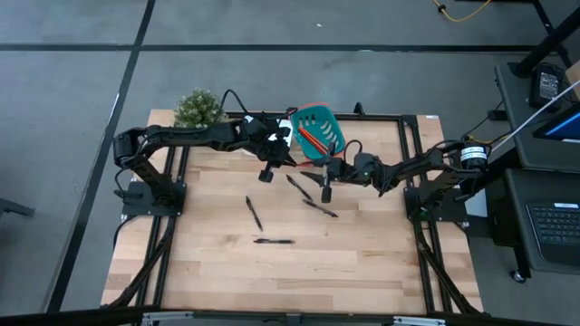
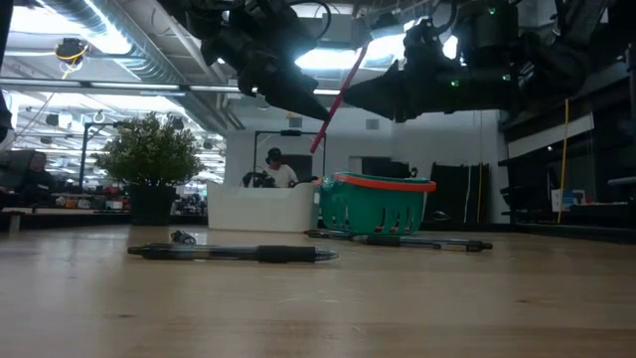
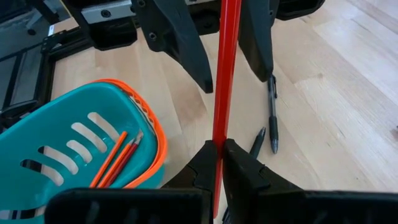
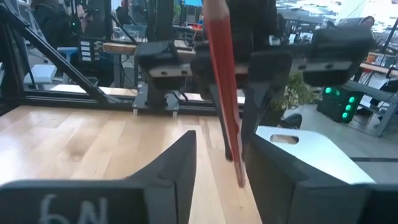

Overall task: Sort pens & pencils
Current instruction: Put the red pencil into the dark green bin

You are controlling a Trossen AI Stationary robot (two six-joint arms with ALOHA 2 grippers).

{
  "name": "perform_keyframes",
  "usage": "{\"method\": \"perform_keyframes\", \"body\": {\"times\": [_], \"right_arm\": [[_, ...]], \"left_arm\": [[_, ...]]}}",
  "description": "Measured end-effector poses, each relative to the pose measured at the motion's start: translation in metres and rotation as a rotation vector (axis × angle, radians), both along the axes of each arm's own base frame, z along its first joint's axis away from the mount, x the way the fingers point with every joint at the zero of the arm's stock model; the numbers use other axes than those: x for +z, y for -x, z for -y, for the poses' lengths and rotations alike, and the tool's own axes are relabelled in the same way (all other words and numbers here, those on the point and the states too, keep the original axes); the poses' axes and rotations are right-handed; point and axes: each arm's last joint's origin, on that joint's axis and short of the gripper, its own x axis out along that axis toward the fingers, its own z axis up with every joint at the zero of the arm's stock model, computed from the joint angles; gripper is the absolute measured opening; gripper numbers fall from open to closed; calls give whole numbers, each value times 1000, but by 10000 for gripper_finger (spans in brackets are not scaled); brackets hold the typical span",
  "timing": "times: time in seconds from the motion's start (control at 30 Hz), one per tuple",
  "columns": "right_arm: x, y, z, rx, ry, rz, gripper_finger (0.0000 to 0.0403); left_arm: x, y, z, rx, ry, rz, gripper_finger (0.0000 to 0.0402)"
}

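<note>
A pale wooden table (image 1: 299, 272) carries the work, with a busy workshop and a seated person beyond its far edge. Near that edge sits the teal basket (image 1: 319, 128), already holding pencils (image 3: 118, 160) — apparently their sorting bin. Above the table's middle the left gripper (image 3: 219, 163) pinches one red pencil (image 3: 224, 81) upright, while the right gripper (image 4: 221, 158) stands spread around it — seemingly a handover between arms. Black pens (image 1: 273, 241) lie scattered toward the table's centre.
</note>
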Motion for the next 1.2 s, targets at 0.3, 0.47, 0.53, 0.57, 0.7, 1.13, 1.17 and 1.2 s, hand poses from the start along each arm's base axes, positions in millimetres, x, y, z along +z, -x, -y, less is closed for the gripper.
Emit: {"method": "perform_keyframes", "body": {"times": [0.3,0.47,0.53,0.57,0.7,1.13,1.17,1.2], "right_arm": [[10,-20,3,3,43,-7,131],[6,-26,8,-7,32,-90,131],[6,-25,9,-11,32,-86,131],[6,-25,9,-12,33,-82,131],[6,-25,9,-13,34,-81,131],[5,-24,14,-48,60,-96,94],[5,-23,15,-51,58,-100,80],[5,-23,16,-54,57,-103,63]], "left_arm": [[0,0,0,2,4,-1,15],[0,0,0,7,8,-2,15],[0,0,0,9,9,-6,15],[0,0,0,8,8,-6,15],[-1,1,0,6,9,-13,15],[-2,2,0,13,10,-33,12],[-2,2,0,19,5,-35,10],[-2,2,0,26,0,-36,8]]}}
